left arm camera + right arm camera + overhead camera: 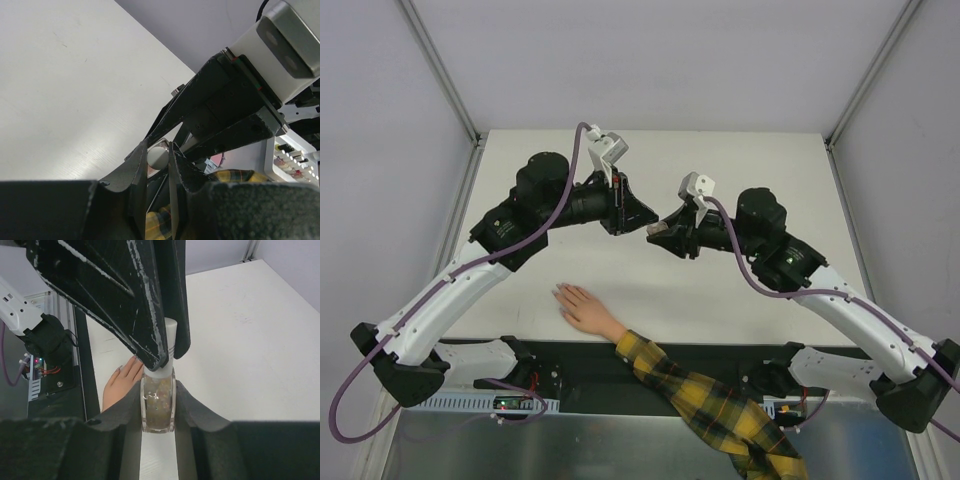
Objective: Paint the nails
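My right gripper [660, 232] [158, 390] is shut on a clear nail-polish bottle [158, 405] filled with glittery polish, held above the table's middle. My left gripper [642, 218] [159, 150] meets it from the left and is shut on the bottle's white cap [159, 156] [170, 345]. The flesh-coloured mannequin hand [582, 308] [120, 385] lies flat on the table nearer the front, below both grippers, with its yellow plaid sleeve [710, 400] trailing to the front right. Its pale nails [558, 291] [120, 369] point left and are tiny.
A black strip [580, 365] with both arm bases runs along the near table edge. A white power strip [15, 310] and electronics sit beyond that edge. Grey enclosure walls and metal posts [440, 70] bound the white table [770, 170].
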Robot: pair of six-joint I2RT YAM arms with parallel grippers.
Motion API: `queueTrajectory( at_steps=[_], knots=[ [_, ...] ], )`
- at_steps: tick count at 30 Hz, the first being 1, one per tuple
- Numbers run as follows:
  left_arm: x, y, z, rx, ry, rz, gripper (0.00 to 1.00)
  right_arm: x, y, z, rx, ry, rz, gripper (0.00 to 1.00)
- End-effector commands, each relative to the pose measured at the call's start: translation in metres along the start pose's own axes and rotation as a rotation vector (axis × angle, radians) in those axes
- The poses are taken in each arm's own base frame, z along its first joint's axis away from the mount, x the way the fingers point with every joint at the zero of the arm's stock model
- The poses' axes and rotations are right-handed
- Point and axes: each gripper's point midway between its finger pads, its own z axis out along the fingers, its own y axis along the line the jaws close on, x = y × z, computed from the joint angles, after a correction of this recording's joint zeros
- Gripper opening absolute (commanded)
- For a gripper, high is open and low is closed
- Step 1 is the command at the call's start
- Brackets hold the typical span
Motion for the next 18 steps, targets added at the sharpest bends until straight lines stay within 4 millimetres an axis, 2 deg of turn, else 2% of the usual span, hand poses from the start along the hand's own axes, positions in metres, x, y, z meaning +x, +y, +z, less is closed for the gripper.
queueTrajectory(
  at_steps=[1,3,7,12,13,14,16,17,18],
  knots=[
    [0.021,-0.011,-0.001,0.082,0.083,0.029,0.0,-0.115,0.006,-0.013,0.008,-0.298,-0.139,0.01],
    [0.027,-0.024,-0.005,0.158,0.111,0.049,0.0,-0.136,0.013,-0.017,-0.024,-0.344,-0.144,0.0],
    [0.031,-0.044,-0.012,0.295,0.155,0.12,0.0,-0.153,0.025,-0.021,-0.079,-0.375,-0.155,0.0],
    [0.041,-0.064,-0.029,0.45,0.185,0.253,0.0,-0.153,0.041,-0.03,-0.151,-0.371,-0.153,0.0],
    [0.048,-0.077,-0.041,0.546,0.211,0.27,0.0,-0.152,0.047,-0.033,-0.183,-0.367,-0.144,0.01],
    [0.052,-0.081,-0.045,0.585,0.216,0.295,0.0,-0.149,0.062,-0.037,-0.269,-0.359,-0.153,0.0],
    [0.059,-0.086,-0.051,0.665,0.226,0.335,0.0,-0.149,0.076,-0.041,-0.356,-0.355,-0.142,0.0],
    [0.061,-0.1,-0.063,0.778,0.241,0.343,0.0,-0.153,0.091,-0.049,-0.441,-0.354,-0.154,0.0],
    [0.062,-0.104,-0.067,0.825,0.242,0.361,0.0,-0.155,0.097,-0.053,-0.476,-0.355,-0.157,0.0]
  ],
)
